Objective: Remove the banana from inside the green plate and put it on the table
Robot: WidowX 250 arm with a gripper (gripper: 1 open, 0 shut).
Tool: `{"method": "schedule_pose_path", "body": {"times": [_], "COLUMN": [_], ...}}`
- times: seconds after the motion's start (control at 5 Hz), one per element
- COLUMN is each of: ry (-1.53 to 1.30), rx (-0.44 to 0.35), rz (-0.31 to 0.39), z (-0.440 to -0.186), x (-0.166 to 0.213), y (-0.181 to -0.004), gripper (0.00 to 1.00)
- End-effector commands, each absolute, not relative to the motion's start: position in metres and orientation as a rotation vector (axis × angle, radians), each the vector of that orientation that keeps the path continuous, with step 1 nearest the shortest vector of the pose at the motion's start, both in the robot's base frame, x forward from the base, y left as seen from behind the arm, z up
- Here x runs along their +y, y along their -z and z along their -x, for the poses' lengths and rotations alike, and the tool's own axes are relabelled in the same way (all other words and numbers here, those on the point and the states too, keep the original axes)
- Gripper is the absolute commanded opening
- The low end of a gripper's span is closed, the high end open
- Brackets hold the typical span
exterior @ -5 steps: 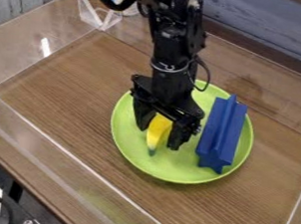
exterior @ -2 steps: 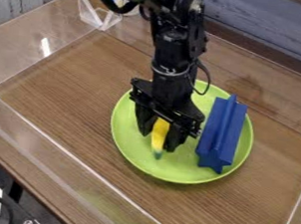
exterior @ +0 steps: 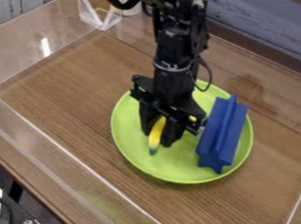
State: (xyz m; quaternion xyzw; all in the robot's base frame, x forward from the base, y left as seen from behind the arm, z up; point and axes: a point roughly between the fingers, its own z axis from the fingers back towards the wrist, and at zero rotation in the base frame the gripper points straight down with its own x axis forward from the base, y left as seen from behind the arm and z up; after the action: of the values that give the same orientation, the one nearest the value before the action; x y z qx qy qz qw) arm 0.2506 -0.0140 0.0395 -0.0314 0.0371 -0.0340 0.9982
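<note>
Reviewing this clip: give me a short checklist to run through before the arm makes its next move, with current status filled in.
- Fingers at the banana: ok
- Fingers closed on the banana: ok, they look shut on it
- Banana lifted off the plate: cannot tell from this one view
- Fingers apart from the blue block: ok, a strip of plate shows between them
- Banana out on the table: not ok, it is within the plate's outline
</note>
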Motion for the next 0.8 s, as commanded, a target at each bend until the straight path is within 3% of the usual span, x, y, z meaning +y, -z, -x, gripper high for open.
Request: {"method": "schedule_pose_path", "body": {"times": [0.0, 0.4, 0.6], "ry": [0.058, -0.039, -0.067], "rx": [-0.008, -0.077, -0.087], "rz": [0.066, 0.047, 0.02], "z": [-0.263, -0.277, -0.286], "x": [-0.006, 0.053, 0.1], "y": [-0.07, -0.109, -0.108], "gripper": [0.0, 0.0, 0.0]}}
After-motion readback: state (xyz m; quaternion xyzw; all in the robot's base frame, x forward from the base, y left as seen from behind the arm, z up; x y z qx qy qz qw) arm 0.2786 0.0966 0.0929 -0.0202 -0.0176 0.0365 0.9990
